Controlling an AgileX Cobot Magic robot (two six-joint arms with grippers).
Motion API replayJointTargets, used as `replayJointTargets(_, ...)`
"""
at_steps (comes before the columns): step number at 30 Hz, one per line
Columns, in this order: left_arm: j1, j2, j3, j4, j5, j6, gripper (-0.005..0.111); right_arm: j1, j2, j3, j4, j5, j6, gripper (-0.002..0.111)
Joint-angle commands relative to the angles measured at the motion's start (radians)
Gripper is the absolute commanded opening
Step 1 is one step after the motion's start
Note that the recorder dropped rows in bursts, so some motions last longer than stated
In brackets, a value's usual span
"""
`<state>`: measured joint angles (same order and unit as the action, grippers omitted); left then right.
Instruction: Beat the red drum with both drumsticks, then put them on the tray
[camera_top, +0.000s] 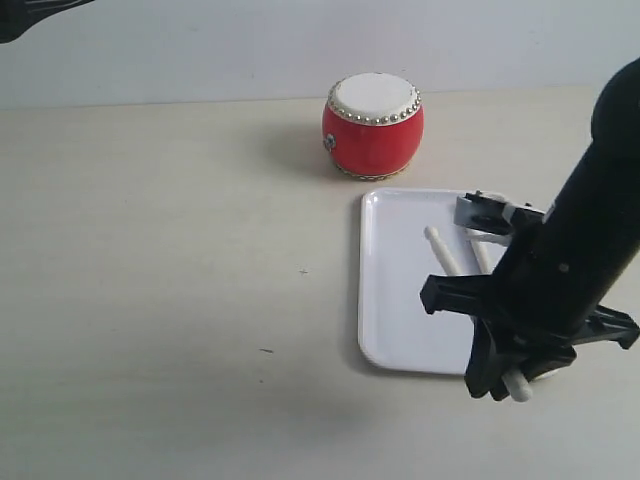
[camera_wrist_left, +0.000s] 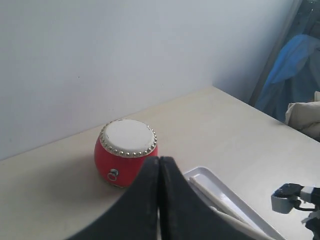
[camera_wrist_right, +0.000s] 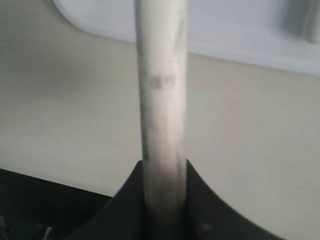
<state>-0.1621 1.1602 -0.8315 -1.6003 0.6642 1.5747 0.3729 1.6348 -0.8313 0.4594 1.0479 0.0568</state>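
Clamped in my right gripper (camera_wrist_right: 165, 172), the held drumstick (camera_wrist_right: 161, 85) angles over the tray (camera_top: 395, 290) beside the second drumstick (camera_top: 441, 250) lying inside, red drum (camera_top: 372, 125) beyond, left gripper (camera_wrist_left: 159, 167) pressed closed and empty; I'd lower it flat before letting go.

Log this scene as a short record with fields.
drum: red drum, upright on table, beyond tray
tray: white, other drumstick lying in it
right gripper: shut on held drumstick, far end over tray
left gripper: shut, empty
task state: one stick placed, one not yet released
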Motion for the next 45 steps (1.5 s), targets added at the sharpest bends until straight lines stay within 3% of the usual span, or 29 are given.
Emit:
replayJointTargets(1, -0.001, -0.008, 0.006, -0.009, 0.009, -0.006, 0.000, -0.001, 0.070, -0.105, 0.007, 0.013, 0.027, 0.000)
replayJointTargets(15, -0.001, -0.008, 0.006, -0.011, 0.009, -0.010, 0.000, -0.001, 0.289, -0.298, 0.005, -0.051, 0.027, 0.000)
replayJointTargets(27, -0.001, -0.008, 0.006, -0.011, 0.011, -0.012, 0.000, -0.001, 0.356, -0.308, 0.005, -0.069, 0.072, 0.001)
replayJointTargets(35, -0.001, -0.008, 0.006, -0.011, 0.011, -0.012, 0.000, -0.001, 0.356, -0.308, 0.005, -0.097, 0.070, 0.019)
replayJointTargets(42, -0.001, -0.008, 0.006, -0.011, 0.011, -0.012, 0.000, -0.001, 0.356, -0.308, -0.027, -0.097, 0.068, 0.046)
replayJointTargets(45, -0.001, -0.008, 0.006, -0.005, 0.011, -0.012, 0.000, -0.001, 0.352, -0.326, -0.036, -0.069, 0.047, 0.053)
